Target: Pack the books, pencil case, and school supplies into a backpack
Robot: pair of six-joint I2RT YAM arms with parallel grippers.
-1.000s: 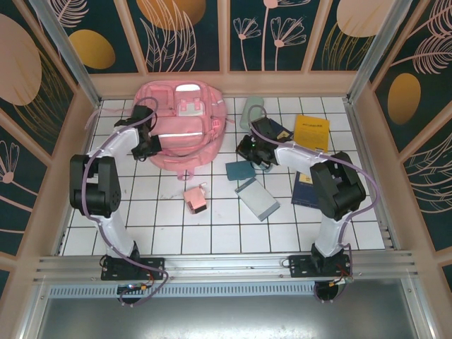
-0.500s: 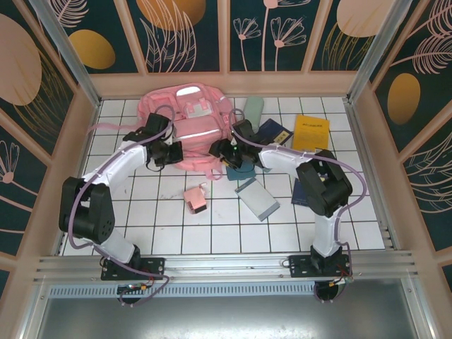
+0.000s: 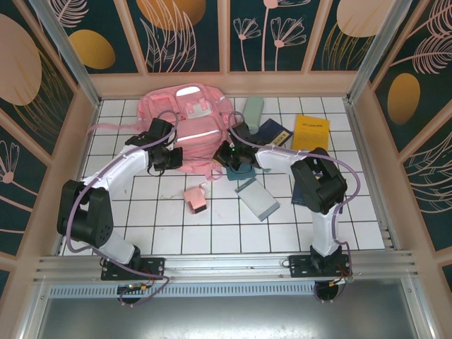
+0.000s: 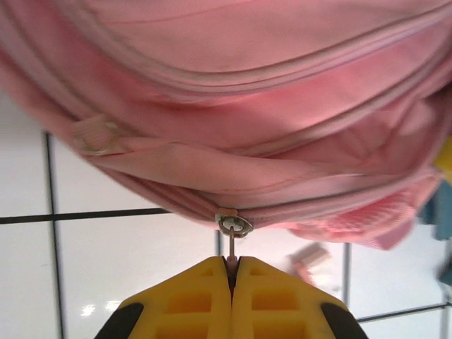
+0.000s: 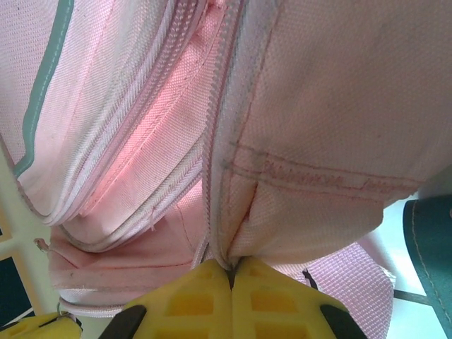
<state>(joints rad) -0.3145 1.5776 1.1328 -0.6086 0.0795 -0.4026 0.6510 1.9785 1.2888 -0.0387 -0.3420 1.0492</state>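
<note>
You had the backpack (image 3: 191, 106) at the worktop's (image 3: 212, 233) back, books (image 3: 311, 131) right of it, small box (image 3: 195, 199) and flat box (image 3: 258, 199) before it.

You see: pink backpack (image 3: 189, 121), yellow book (image 3: 311, 132), grey-blue box (image 3: 258, 200), pink box (image 3: 195, 200), white table (image 3: 212, 236) with dark grid lines.

Both jaws now on backpack (image 3: 189, 120)

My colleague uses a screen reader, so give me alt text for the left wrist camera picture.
The left gripper, its yellow fingers shut, pinches the metal zipper pull at the lower edge of a pink backpack, above a white tiled table.
</note>
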